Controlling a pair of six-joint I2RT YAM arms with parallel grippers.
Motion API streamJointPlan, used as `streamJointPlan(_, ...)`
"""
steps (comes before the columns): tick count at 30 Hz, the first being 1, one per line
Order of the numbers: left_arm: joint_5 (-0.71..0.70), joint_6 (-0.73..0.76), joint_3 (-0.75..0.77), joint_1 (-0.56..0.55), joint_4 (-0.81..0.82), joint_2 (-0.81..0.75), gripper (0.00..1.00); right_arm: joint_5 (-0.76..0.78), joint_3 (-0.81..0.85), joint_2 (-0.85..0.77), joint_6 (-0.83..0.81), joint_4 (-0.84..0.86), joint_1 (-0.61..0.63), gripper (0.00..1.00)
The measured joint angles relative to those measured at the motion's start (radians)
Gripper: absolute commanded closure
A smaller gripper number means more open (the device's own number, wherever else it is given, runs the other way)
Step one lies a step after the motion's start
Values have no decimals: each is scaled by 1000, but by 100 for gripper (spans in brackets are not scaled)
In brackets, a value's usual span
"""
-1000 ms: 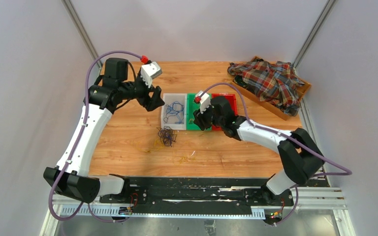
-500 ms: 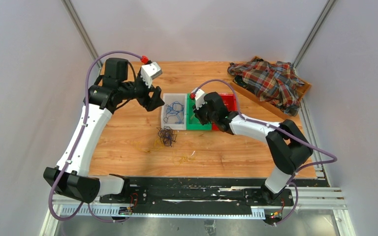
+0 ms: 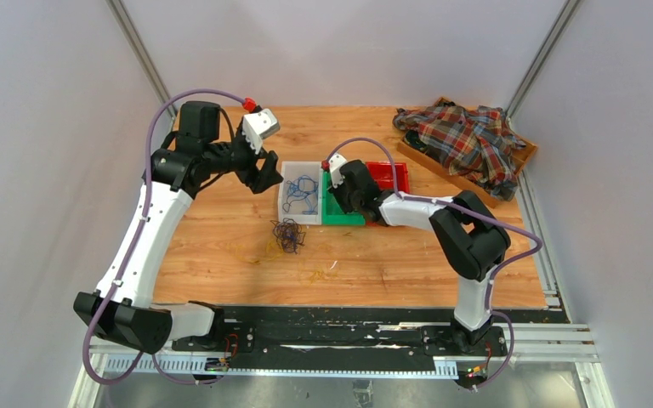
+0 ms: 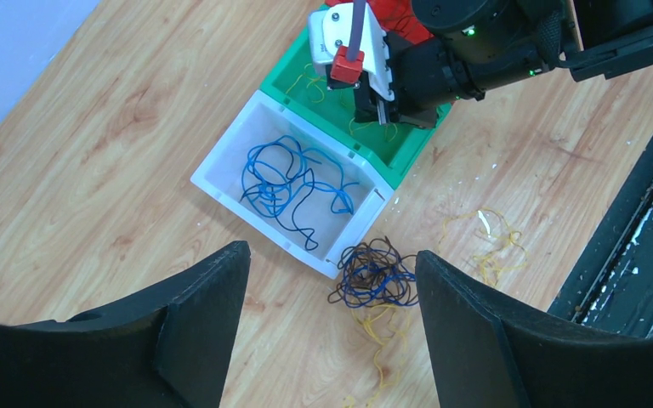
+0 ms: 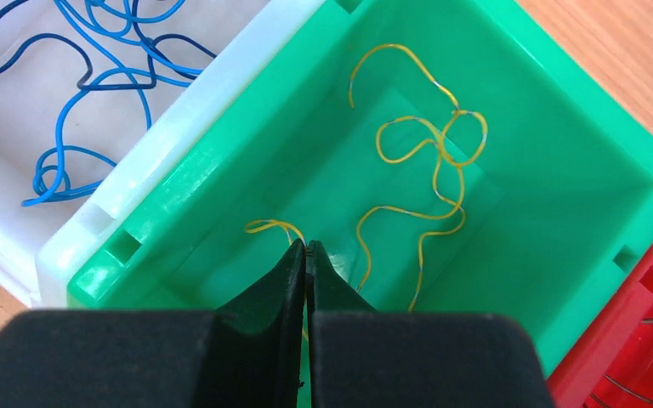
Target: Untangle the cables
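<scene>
Nearward of the left end effector (image 4: 330, 253), whose fingers stand wide apart above the surface (image 3: 221, 246), loose yellow strands (image 4: 485, 238) lie scattered. Under it sit the tangled cables (image 4: 374, 274), dark and blue loops just beside the white bin (image 4: 221, 166), which holds blue wires (image 4: 293, 183). To its right, the right end effector (image 5: 306, 246) is closed inside the green bin (image 5: 561, 170), with a yellow wire (image 5: 268, 224) ending at its tips; whether it is pinched, I cannot tell. Beyond stands a red bin (image 3: 391, 174).
</scene>
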Motion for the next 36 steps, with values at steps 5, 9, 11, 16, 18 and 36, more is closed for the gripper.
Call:
streamJointPlan(5, 0, 4, -1, 0, 0, -2, 25, 18, 0, 3, 0, 12, 10, 92)
streamJointPlan(9, 1, 5, -2, 0, 0, -2, 25, 27, -16, -11, 5, 23, 14, 73)
streamJointPlan(11, 1, 4, -3, 0, -1, -2, 25, 27, -40, -40, 8, 26, 14, 67)
streamJointPlan(16, 2, 0, -5, 0, -2, -3, 24, 23, -67, -129, 10, 26, 14, 56)
streamJointPlan(18, 2, -2, -5, 0, -3, -3, 24, 23, -67, -161, 10, 27, 14, 53)
streamJointPlan(36, 3, -2, -11, 0, -5, -29, 21, 6, -129, -319, -4, 5, 24, 36)
